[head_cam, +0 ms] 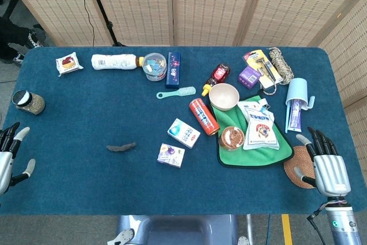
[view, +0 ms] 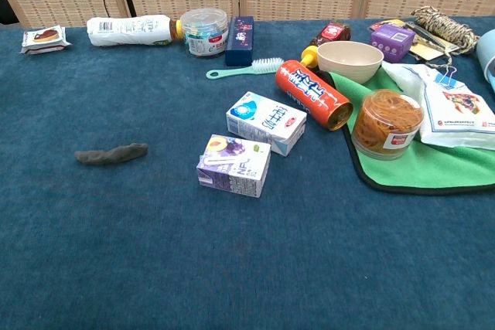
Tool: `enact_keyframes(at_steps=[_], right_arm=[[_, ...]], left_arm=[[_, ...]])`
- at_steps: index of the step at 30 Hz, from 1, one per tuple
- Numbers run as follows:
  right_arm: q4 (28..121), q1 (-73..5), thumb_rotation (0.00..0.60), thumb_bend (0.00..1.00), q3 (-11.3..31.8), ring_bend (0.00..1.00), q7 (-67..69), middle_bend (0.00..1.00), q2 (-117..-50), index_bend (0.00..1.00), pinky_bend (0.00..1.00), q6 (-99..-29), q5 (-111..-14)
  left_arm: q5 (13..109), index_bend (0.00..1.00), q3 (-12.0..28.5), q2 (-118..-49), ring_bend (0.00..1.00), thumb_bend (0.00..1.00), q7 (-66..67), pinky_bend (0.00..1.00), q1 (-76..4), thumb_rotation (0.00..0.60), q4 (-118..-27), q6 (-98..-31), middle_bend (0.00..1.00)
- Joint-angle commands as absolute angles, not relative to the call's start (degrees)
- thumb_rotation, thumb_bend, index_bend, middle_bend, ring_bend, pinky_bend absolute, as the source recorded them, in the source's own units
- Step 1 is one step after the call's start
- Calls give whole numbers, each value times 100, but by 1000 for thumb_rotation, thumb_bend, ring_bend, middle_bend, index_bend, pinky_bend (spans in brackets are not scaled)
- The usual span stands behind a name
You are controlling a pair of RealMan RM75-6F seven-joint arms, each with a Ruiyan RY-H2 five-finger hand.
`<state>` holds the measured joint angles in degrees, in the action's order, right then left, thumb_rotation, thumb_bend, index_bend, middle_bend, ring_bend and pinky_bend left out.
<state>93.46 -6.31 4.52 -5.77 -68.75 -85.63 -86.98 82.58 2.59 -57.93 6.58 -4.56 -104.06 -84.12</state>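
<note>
Hands are hovering at the two lower edges of the head view, both holding nothing. The right hand (head_cam: 330,167) is showing at the lower right with its fingers spread and pointing up the frame, and it is held in the air just beside a round woven coaster (head_cam: 293,170), partly over its right rim. The left hand (head_cam: 10,156) is showing at the lower left edge, fingers also apart, well away from any object; the nearest thing is a glass jar with a black lid (head_cam: 27,102) above it.

Above the coaster, a green cloth (head_cam: 243,156) is lying in the right middle of the frame, carrying a small round tub (head_cam: 231,137) and a white packet (head_cam: 261,133). A cream bowl (head_cam: 223,96) and an orange can (head_cam: 204,116), lying on its side, are just beside the cloth at its upper left. A light blue cup with a toothpaste tube (head_cam: 297,104) is lying on its side at the right.

Near the centre, two small cartons, a white and blue one (head_cam: 184,133) and a purple one (head_cam: 171,155), are lying close together. A dark grey strip (head_cam: 121,147) is lying alone left of the centre.
</note>
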Motion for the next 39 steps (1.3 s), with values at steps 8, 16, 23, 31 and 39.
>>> enact_keyframes(at_steps=[8, 16, 23, 31, 39], right_arm=[[9330, -585, 600, 220, 445, 49, -501, 55, -6855, 191, 134, -8669, -8757], [9335, -489, 600, 220, 411, 50, -392, 55, -6828, 191, 134, -8831, -8836], [9386, -424, 600, 219, 381, 51, -354, 55, -6771, 191, 135, -8892, -8861], [9419, -408, 600, 220, 378, 51, -360, 55, -6742, 191, 137, -8859, -8825], [9405, -447, 600, 221, 395, 51, -368, 55, -6759, 191, 137, -8742, -8763]], left_arm=[[8319, 150, 284, -5805, 1, 381, 692, 0, -456, 557, -10423, -8492, 0], [8337, 215, 351, -5748, 43, 381, 816, 0, -543, 584, -10405, -8452, 3], [8246, 398, 522, -5936, 131, 381, 1197, 47, -779, 600, -10398, -8314, 91], [8178, 407, 593, -6173, 140, 381, 1374, 50, -1069, 600, -10282, -7972, 105], [7887, 407, 634, -6501, 108, 381, 1565, 50, -1538, 600, -10092, -7231, 105]])
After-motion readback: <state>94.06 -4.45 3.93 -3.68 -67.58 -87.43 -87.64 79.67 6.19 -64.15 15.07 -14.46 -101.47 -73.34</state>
